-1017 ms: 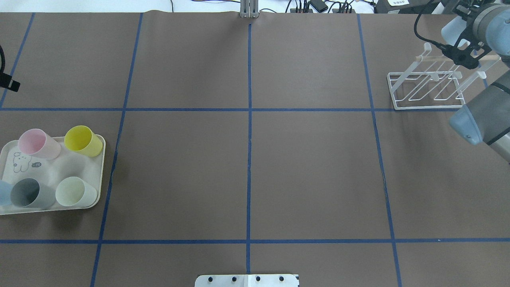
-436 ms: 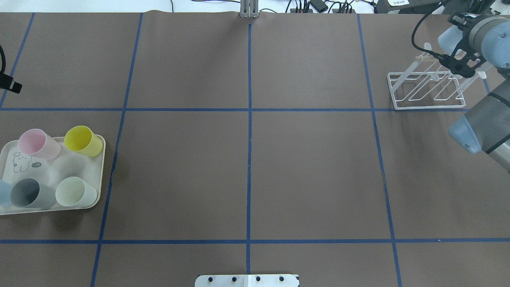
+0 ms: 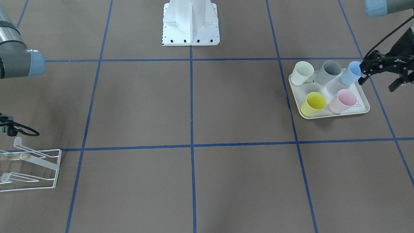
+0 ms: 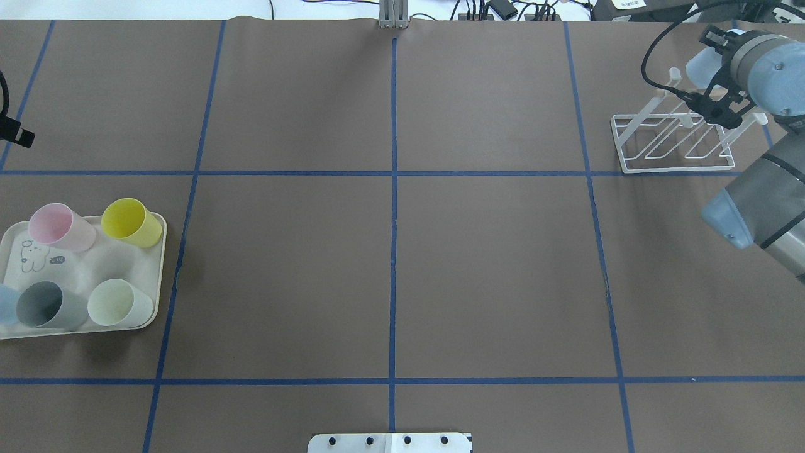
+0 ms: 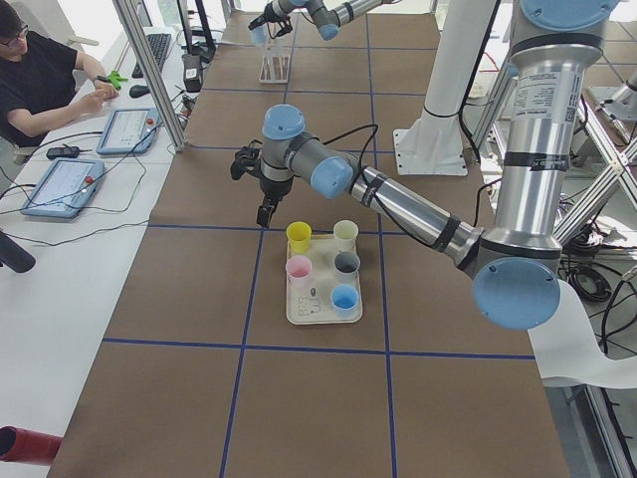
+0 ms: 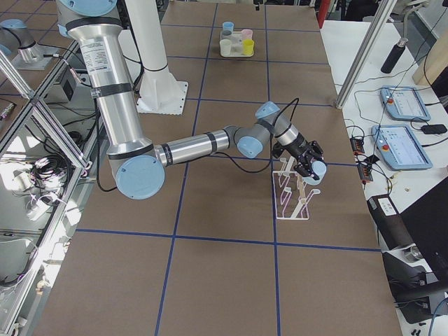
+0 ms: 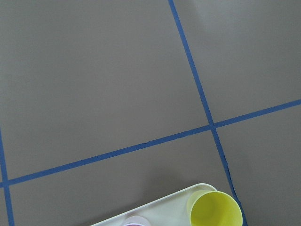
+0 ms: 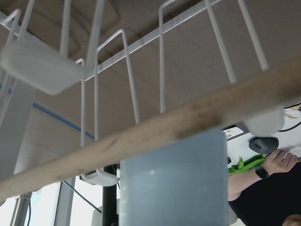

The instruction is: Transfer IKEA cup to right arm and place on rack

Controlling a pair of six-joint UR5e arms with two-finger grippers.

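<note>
- One pale blue cup (image 8: 174,179) is in the right gripper (image 6: 311,163), which is clenched on it, so the hand-over part of the task looks done.
- It is held up at the top of the rack (image 4: 676,169), off the table (image 4: 390,264). The wrist view shows it just beside the wooden rod (image 8: 188,122), which crosses in front of its upper edge.
- I judge it is held this high and close so that it can be slid over one of the slanted prongs (image 8: 127,70). None of them can be seen inside the cup, so the hanging is not yet done.
- I cannot tell which way the cup's mouth points. That matters, since the open end has to meet the prong.
- Misjudging the angle could knock the cup against the rod or push the light wire rack along the table.
- Well apart at the other end, the left gripper (image 3: 379,81) hangs released and holds nothing, high above the table, off the tray's side with the yellow and pink cups.
- Five other cups (image 3: 314,103) stand on that tray in two rows. The left arm probably waits there because it has no part in this step and that spot suits a next pick.
</note>
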